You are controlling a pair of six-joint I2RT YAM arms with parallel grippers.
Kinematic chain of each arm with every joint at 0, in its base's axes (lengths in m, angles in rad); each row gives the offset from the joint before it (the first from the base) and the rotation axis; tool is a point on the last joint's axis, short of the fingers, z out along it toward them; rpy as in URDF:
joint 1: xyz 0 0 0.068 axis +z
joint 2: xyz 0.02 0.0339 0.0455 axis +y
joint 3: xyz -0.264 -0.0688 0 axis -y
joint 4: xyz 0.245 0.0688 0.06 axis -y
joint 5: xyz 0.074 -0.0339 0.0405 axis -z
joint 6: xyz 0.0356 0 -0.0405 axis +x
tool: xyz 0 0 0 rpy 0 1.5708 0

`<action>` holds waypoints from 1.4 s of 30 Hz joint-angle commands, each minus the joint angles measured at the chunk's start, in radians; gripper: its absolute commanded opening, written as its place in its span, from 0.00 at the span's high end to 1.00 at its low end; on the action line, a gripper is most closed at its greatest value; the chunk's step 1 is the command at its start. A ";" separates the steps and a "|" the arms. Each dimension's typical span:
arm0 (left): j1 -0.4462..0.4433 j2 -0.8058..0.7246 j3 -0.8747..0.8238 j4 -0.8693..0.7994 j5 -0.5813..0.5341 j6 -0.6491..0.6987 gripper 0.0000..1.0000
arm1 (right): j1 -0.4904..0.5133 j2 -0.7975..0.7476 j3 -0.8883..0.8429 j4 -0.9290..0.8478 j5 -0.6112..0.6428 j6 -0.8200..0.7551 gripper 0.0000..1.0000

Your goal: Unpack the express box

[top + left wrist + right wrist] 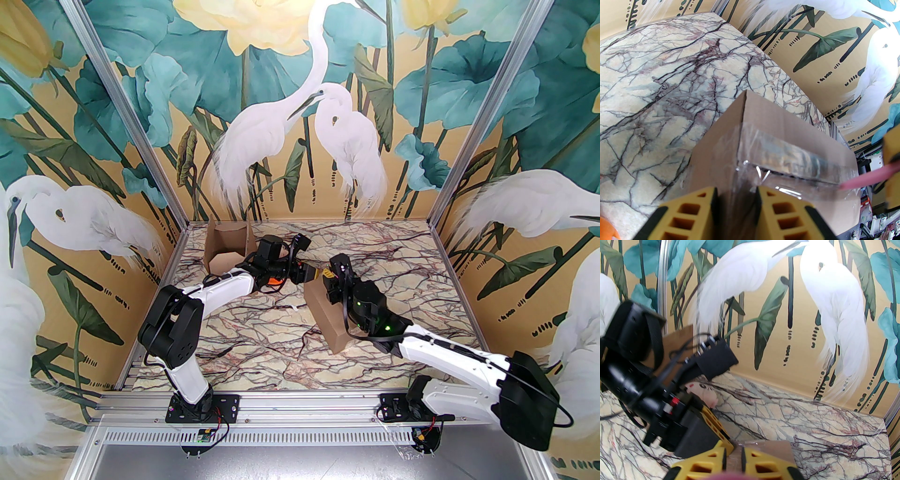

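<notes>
The express box (328, 318) is a closed brown carton lying slanted at mid-table, its top seam sealed with clear tape (787, 159). My left gripper (736, 204) reaches in from the left and is shut on the box's far end, with cardboard between its yellow fingers (693, 215). From the right, my right gripper (328, 277) hovers over that same end, shut on a thin pink tool (864, 178). The tool's tip rests at the taped seam. In the right wrist view the right gripper (734, 458) stands just above the box (768, 448), beside the left gripper's finger (714, 422).
An open, empty-looking cardboard box (227, 248) stands at the back left corner. A small orange object (272, 282) lies under the left wrist. A pale pink and white item (703, 392) lies on the marble behind the left gripper. Painted walls enclose the table.
</notes>
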 commanded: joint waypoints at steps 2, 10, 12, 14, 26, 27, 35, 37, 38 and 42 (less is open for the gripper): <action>-0.012 0.021 -0.045 -0.133 -0.081 0.026 0.68 | -0.021 0.017 0.025 0.043 -0.024 -0.031 1.00; -0.012 0.024 -0.047 -0.131 -0.081 0.024 0.68 | -0.037 -0.013 0.010 0.051 -0.033 -0.048 1.00; -0.013 0.025 -0.046 -0.133 -0.082 0.024 0.68 | -0.044 -0.010 0.009 0.038 -0.043 -0.042 1.00; -0.012 0.024 -0.044 -0.133 -0.085 0.025 0.68 | -0.049 -0.005 0.002 0.031 -0.055 -0.031 1.00; -0.011 0.026 -0.038 -0.147 -0.129 0.018 0.70 | -0.050 -0.047 -0.011 -0.094 -0.069 0.024 1.00; -0.011 0.024 -0.039 -0.145 -0.133 0.017 0.70 | -0.049 -0.054 -0.015 -0.108 -0.069 0.030 1.00; -0.003 0.027 -0.031 -0.163 -0.156 0.003 0.71 | -0.049 -0.137 -0.047 -0.198 -0.037 0.034 1.00; 0.000 0.030 -0.026 -0.165 -0.153 -0.004 0.71 | -0.049 -0.149 -0.054 -0.223 -0.045 0.043 1.00; 0.002 0.030 -0.026 -0.165 -0.152 -0.006 0.71 | -0.049 -0.158 -0.057 -0.232 -0.051 0.049 1.00; 0.005 0.029 -0.024 -0.169 -0.172 -0.010 0.72 | -0.049 -0.199 -0.063 -0.300 -0.059 0.081 1.00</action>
